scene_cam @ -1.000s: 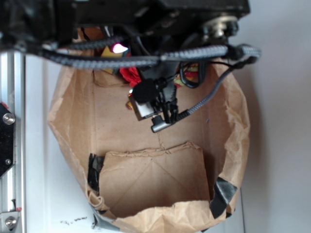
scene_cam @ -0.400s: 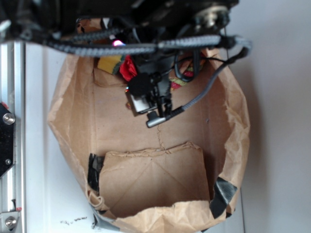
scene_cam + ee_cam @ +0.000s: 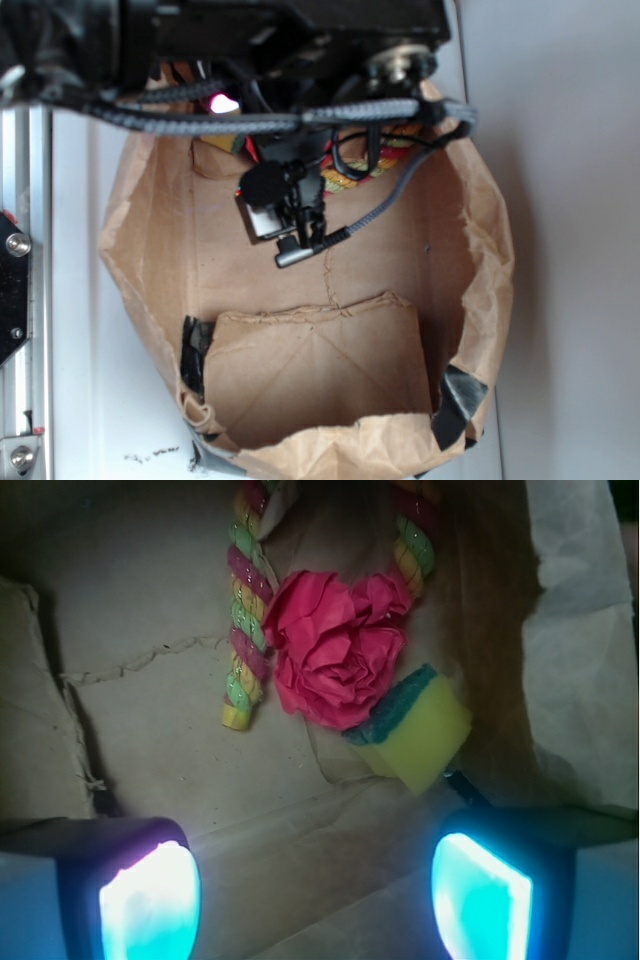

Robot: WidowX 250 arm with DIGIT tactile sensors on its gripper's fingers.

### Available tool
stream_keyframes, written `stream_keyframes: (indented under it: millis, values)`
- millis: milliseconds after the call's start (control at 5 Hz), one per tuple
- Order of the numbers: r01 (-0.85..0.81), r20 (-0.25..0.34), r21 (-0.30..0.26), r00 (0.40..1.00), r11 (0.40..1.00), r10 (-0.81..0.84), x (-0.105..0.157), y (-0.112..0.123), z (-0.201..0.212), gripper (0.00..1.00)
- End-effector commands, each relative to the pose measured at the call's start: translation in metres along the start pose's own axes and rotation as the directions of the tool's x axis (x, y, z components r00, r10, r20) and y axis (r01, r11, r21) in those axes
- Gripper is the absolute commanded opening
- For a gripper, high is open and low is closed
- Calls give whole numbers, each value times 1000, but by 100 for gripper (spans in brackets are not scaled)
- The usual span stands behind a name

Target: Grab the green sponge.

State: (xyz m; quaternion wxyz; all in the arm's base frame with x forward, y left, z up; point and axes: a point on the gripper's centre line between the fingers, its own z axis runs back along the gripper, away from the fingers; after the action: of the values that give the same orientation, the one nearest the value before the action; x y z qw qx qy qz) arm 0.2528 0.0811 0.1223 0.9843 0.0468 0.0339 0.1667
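Gripper (image 3: 315,895) spread wide, nothing between the two glowing pads (image 3: 150,905), hanging inside the brown paper bag (image 3: 470,300). Bare bag floor lies between and just ahead of the fingers. Bag wall rises close at 3 o'clock in the wrist view; a creased fold at 9 o'clock. Green sponge (image 3: 418,728) sits at about 1 o'clock from the gripper, nearer the right pad, dark green face toward the red paper flower (image 3: 335,645), which it touches. Striped rope (image 3: 243,630) lies at 11 o'clock, beside the flower.

Flower (image 3: 335,650) crowds sponge (image 3: 415,730); bag wall (image 3: 575,630) beside.
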Motion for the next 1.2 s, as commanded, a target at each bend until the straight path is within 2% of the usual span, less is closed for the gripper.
stream_keyframes:
  millis: [0,200,600,800,1000]
  values:
    - [-79,43,-20,996,997,80,11,15,0,100]
    - [-93,70,-32,993,995,95,15,13,-7,100]
    - [76,124,10,989,997,-77,8,7,-13,100]
    - [156,150,41,976,987,-160,-1,11,-11,100]
    - [235,179,133,950,963,-257,-3,17,-14,100]
